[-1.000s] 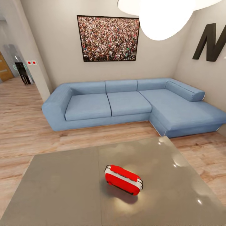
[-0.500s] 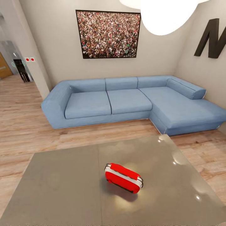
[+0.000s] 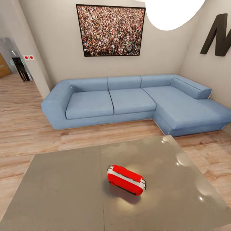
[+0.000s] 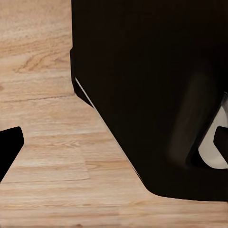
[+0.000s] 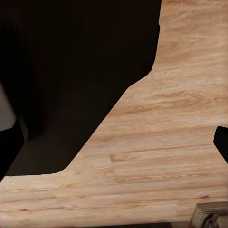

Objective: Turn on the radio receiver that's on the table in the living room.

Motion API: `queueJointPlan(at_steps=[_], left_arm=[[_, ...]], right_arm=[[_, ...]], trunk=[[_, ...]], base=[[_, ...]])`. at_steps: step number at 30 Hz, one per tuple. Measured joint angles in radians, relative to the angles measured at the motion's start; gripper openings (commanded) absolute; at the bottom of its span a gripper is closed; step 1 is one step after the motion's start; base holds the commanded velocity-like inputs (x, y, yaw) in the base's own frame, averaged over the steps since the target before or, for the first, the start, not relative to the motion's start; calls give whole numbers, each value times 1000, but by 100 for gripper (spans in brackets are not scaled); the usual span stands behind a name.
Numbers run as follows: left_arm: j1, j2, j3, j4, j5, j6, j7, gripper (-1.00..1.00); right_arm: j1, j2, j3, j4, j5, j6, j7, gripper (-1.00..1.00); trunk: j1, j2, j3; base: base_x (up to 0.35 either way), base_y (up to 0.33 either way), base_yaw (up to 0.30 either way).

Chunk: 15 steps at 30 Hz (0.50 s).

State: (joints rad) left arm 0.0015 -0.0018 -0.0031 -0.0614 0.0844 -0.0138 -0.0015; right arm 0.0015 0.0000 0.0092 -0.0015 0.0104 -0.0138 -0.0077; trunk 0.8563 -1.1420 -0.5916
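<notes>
Radio receiver [image 3: 125, 179], a glossy red rounded box with white trim, lies on my grey reflective table [image 3: 57, 192], just right of its centre seam, the blue fabric sofa [image 3: 128, 102] beyond. Wrist views show wood-grain floor; both grippers' fingertips sit wide apart.

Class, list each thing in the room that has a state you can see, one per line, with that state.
radio: lying tilted on the table, on or off cannot be told
table: glossy top, bearing the radio
lamp: glowing white
sofa: nobody on it
picture: hanging on the wall
</notes>
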Motion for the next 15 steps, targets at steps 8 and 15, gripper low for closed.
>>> queueJointPlan(at_steps=[8, 15], left_arm=[[0, -2, 0, 0, 0, 0, 0, 100], [0, -1, 0, 0, 0, 4, 0, 100]], right_arm=[[0, 0, 0, 0, 0, 0, 0, 100], [0, 0, 0, 0, 0, 0, 0, 100]], trunk=[[0, 0, -13], [-11, 21, -15]], base=[[0, 0, 0], [0, 0, 0]])
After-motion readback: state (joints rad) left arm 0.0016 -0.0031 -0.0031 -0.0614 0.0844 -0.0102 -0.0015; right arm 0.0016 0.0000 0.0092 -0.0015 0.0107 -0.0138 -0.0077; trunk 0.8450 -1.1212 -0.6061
